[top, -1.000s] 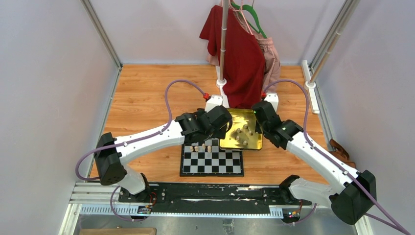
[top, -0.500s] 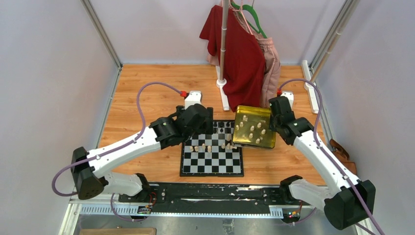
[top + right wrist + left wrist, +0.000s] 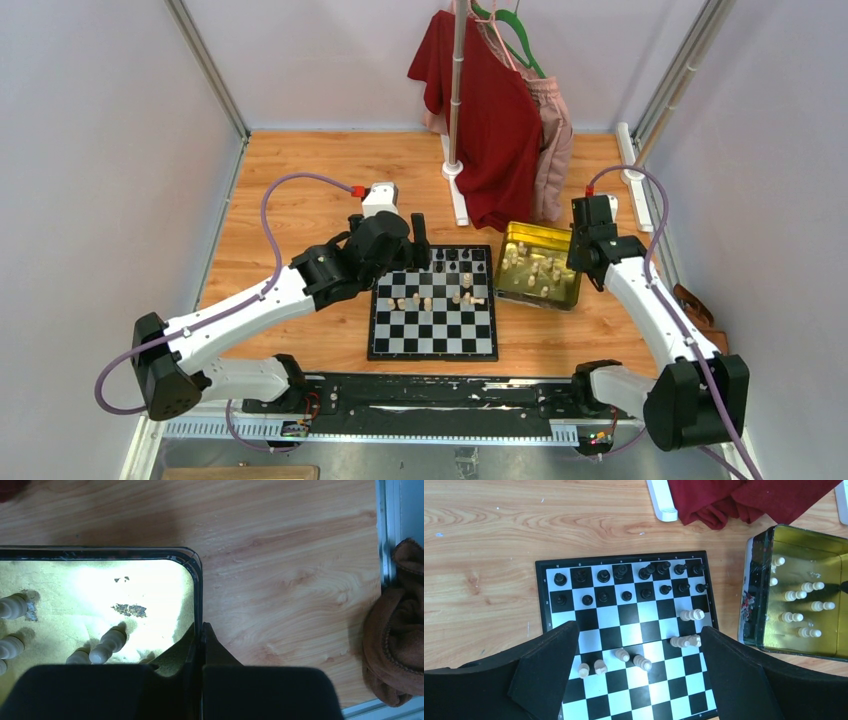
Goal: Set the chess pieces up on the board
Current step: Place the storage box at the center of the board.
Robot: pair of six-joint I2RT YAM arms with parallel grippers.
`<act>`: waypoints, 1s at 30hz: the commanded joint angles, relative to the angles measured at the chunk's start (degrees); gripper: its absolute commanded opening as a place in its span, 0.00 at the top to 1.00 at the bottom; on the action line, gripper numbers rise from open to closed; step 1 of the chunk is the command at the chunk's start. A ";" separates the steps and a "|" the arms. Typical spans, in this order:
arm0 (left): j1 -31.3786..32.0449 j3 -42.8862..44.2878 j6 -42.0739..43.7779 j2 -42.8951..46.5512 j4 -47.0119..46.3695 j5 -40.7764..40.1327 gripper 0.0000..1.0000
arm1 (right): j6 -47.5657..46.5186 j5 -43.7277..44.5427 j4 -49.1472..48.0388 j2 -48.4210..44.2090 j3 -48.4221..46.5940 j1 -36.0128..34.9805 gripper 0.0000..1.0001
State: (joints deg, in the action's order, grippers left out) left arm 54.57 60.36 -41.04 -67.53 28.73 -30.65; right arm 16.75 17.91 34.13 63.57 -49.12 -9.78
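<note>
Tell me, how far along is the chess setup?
Done: the black pieces stand in two rows at the far side of the board. In hand: right jaws pinch the tin at its rim; left jaws hang open, empty. Left: cream pieces scattered mid-board, one toppled, more in the tin.

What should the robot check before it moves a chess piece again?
1. Left gripper open and empty above the board: ok.
2. Right gripper shut on the tin wall: ok.
3. Black pieces filling the two far rows: ok.
4. Cream pieces on the board all standing: not ok, one lies on its side.
5. Tin emptied: not ok, spare pieces lie inside.
</note>
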 commanded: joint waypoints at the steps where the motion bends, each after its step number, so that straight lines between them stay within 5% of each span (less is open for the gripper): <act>1: -1.37 -1.67 -0.10 1.28 -3.57 0.69 0.01 | -0.72 -2.51 -2.13 1.61 2.07 3.17 1.00; 30: -8.72 -0.55 0.48 -5.96 -9.02 8.14 0.00 | -1.86 -11.89 -13.69 28.53 -7.31 14.43 0.98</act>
State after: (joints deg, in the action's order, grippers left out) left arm 46.96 58.08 -41.06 -71.90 21.80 -23.99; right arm 15.18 7.60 21.52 89.78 -53.58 3.55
